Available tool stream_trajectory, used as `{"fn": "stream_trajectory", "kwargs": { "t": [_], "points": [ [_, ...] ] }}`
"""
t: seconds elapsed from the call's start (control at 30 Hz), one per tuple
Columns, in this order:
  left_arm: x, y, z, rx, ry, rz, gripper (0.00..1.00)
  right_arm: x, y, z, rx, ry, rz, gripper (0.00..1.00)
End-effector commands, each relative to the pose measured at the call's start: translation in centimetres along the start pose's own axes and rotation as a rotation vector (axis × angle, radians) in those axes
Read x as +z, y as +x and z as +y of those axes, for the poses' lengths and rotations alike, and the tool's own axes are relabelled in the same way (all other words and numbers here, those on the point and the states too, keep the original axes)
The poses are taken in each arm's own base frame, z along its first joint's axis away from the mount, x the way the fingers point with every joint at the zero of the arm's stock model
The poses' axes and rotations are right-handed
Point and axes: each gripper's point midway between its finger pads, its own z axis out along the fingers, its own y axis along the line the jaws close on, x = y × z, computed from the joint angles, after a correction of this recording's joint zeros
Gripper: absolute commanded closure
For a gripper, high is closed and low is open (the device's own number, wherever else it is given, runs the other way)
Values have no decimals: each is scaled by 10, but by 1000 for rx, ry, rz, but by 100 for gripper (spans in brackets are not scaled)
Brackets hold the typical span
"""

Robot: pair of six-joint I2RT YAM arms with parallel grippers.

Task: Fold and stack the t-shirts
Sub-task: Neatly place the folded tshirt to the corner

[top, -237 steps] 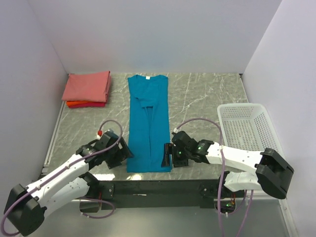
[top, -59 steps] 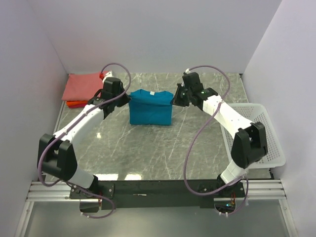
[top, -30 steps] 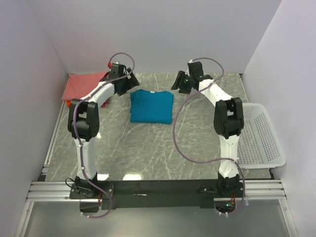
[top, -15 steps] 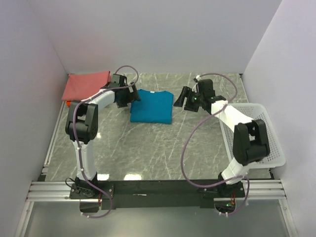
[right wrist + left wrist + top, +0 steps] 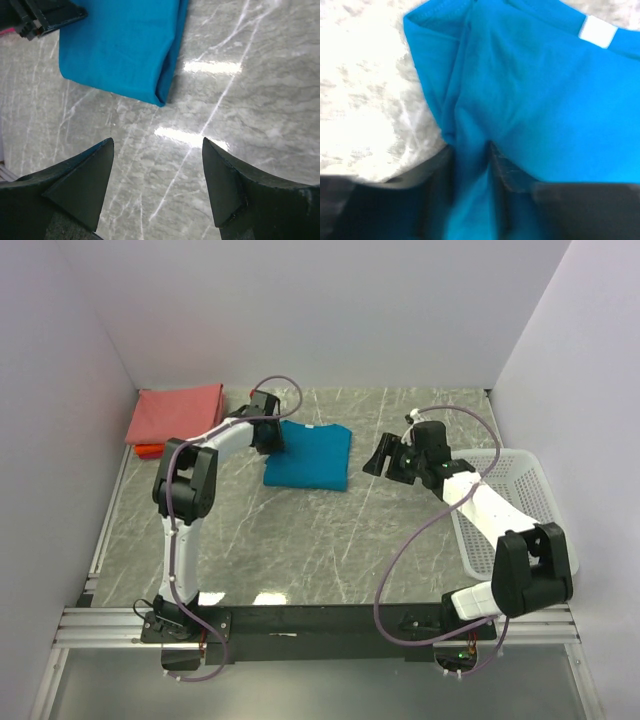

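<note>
Folded teal t-shirt [image 5: 310,458] lies on table [image 5: 300,540], left gripper [image 5: 470,162] pinching its left edge, right gripper [image 5: 157,150] spread & empty nearby; apparently only stacking onto pink/orange stack [image 5: 175,418], back-left, remains.

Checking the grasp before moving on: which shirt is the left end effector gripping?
The teal-blue t-shirt, alone mid-table, with a white neck label; the left end effector pinches its edge. The salmon-pink t-shirt and orange-red t-shirt sit stacked apart.
</note>
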Motion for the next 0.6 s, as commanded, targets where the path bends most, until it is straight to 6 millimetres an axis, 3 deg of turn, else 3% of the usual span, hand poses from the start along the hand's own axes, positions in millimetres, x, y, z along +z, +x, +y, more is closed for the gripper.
{"fn": "stream_trajectory", "kwargs": {
  "t": [0.0,0.1,0.23,0.4,0.57],
  "points": [
    [16,25,25,79,-204,45,68,-11,-9,-2,-54,21,-65,22],
    [19,23,29,131,-289,37,98,-9,-4,-10,-61,46,-56,22],
    [12,3,36,181,-360,-26,100,-7,1,-16,-74,60,-45,22],
    [-32,-52,54,253,-529,-239,99,-11,-2,-29,-92,123,-79,22],
    [-75,-84,64,362,-620,-371,99,-15,-9,-31,-108,140,-107,22]
  ]
}}
